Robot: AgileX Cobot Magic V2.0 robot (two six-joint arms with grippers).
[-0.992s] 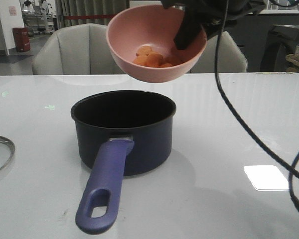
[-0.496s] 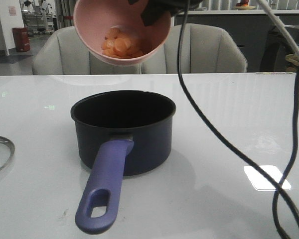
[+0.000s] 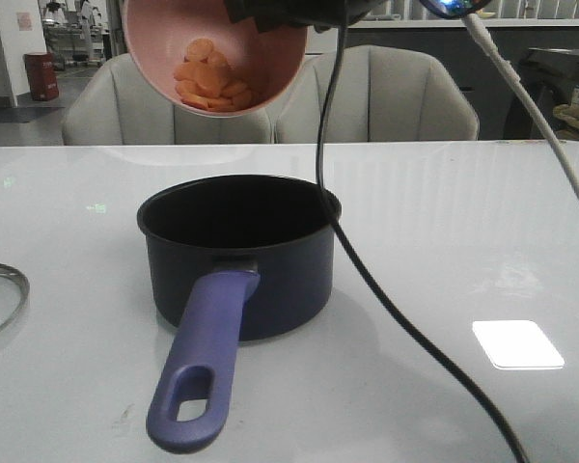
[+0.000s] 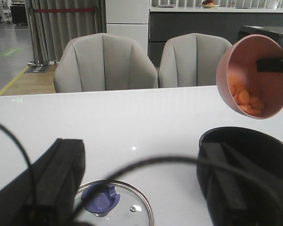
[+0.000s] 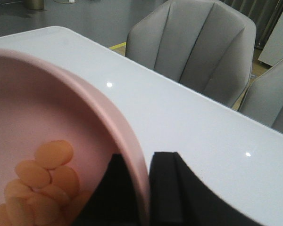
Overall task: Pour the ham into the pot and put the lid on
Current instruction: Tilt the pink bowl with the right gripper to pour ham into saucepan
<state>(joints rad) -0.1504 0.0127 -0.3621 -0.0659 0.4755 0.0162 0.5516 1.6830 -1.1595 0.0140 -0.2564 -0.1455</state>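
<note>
One hand (image 5: 140, 188) pinching bowl (image 3: 212, 53) rim, above pot (image 3: 239, 253)

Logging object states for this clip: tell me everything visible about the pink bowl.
The pink bowl is round, smooth and matte, plastic-looking. It hangs tilted above the pot, touching neither pot nor table. The right gripper clamps its rim, one finger inside, one outside. Thin orange ham slices are heaped against its lower inner wall.
</note>
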